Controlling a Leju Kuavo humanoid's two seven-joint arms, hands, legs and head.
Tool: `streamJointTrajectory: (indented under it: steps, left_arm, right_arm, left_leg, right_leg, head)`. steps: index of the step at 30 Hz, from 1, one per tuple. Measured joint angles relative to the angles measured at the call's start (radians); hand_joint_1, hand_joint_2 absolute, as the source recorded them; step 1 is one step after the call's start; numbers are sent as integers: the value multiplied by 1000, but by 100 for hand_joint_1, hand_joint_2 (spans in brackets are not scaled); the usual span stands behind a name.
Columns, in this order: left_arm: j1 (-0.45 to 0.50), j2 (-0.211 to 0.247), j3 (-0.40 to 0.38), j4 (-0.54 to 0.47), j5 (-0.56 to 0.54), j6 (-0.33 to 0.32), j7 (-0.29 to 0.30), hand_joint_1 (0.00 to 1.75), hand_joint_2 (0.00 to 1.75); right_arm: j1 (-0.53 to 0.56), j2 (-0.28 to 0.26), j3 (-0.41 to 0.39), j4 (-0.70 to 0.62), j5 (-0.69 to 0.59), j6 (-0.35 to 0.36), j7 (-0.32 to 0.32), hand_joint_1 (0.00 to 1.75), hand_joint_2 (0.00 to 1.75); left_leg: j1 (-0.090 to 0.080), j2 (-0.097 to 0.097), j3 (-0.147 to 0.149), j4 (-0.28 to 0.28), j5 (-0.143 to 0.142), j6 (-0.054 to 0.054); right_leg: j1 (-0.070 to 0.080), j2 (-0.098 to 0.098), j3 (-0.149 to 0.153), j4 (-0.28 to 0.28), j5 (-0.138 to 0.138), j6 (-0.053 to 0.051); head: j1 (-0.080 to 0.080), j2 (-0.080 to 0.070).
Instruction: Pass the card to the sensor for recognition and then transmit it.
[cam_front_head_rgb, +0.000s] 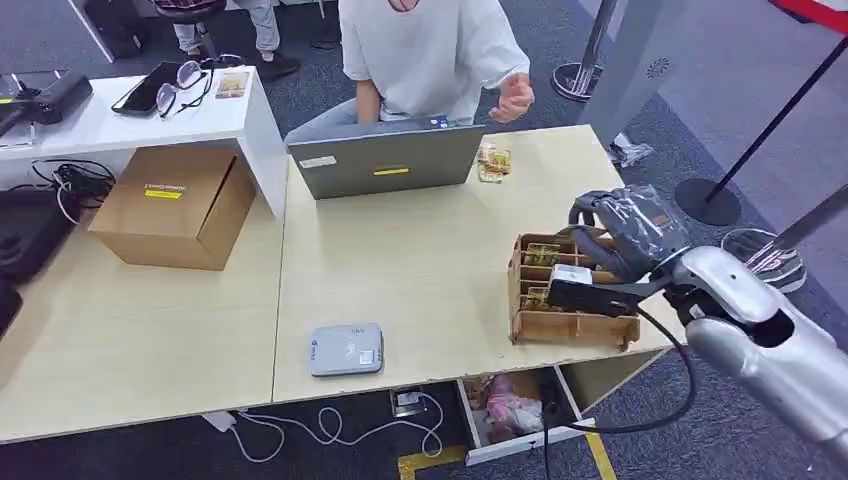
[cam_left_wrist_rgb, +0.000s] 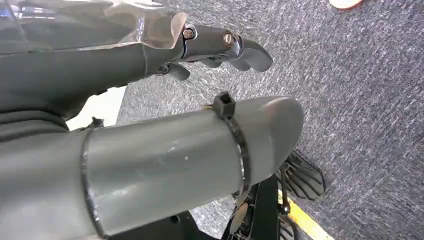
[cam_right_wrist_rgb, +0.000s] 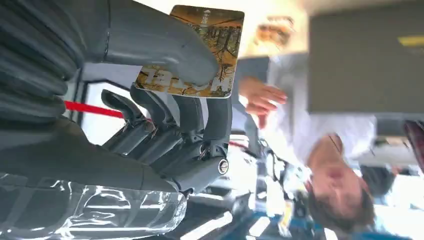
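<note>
While the card (cam_right_wrist_rgb: 197, 52) is pinched between the thick thumb and the darker fingers (cam_right_wrist_rgb: 187, 117) of the right hand (cam_front_head_rgb: 625, 235), it is held above the wooden card rack (cam_front_head_rgb: 570, 292) at the table's 4 o'clock corner. A carry toward the grey card reader (cam_front_head_rgb: 346, 350), at about 6 o'clock on the table (cam_front_head_rgb: 420, 270), is judged the step in hand. The pinch should be kept firm and the card lowered flat over the reader's face. In the right wrist view the card's long axis runs outward past the thumb, printed face showing. Left hand (cam_left_wrist_rgb: 220, 47): fingers loosely curled over carpet, nothing held.
</note>
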Motion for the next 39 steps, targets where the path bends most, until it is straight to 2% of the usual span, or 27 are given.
streamJointTrajectory:
  steps: [5,11,17,22,26,30,34,39]
  left_arm:
    - [0,-2,0,0,-11,6,-3,0,0]
    - [-4,-2,0,0,-52,9,-6,0,0]
    - [-9,-2,0,0,-88,16,3,0,0]
    - [-15,-2,0,0,-99,24,5,0,0]
    - [-23,-2,0,0,-119,30,10,0,0]
    - [-33,-2,0,0,-130,37,15,0,0]
    - [-36,-5,0,0,-133,44,15,0,0]
    - [-37,-8,0,0,-133,45,15,0,0]
  right_arm:
    - [-49,82,3,11,24,-65,-39,175,175]
    - [-137,267,27,123,79,-284,-108,175,175]
    - [-203,441,61,275,126,-428,-138,175,175]
    - [-239,522,78,367,150,-484,-144,175,175]
    - [-282,588,83,475,244,-613,-143,175,175]
    - [-309,649,66,578,418,-638,-130,175,175]
    - [-310,707,8,646,583,-640,-135,175,175]
    - [-310,739,-36,687,607,-641,-136,175,175]
  left_leg:
    - [0,1,0,0,1,-1]
    - [1,1,1,0,3,-2]
    - [2,0,1,0,3,-4]
    - [1,0,1,0,3,-4]
    - [1,0,1,0,3,-4]
    - [1,0,2,0,3,-4]
    - [1,0,2,0,4,-4]
    - [1,0,1,0,4,-4]
  right_leg:
    - [0,0,0,1,0,0]
    - [1,1,0,2,0,-1]
    - [1,1,0,2,1,-1]
    - [1,1,0,2,1,-1]
    - [1,1,0,2,1,-1]
    - [1,1,0,2,1,-1]
    - [2,1,0,2,1,-1]
    - [2,1,0,2,1,-1]
  head:
    - [0,0]
    - [0,0]
    - [1,0]
    - [1,0]
    - [0,0]
    - [0,0]
    - [0,0]
    - [0,0]
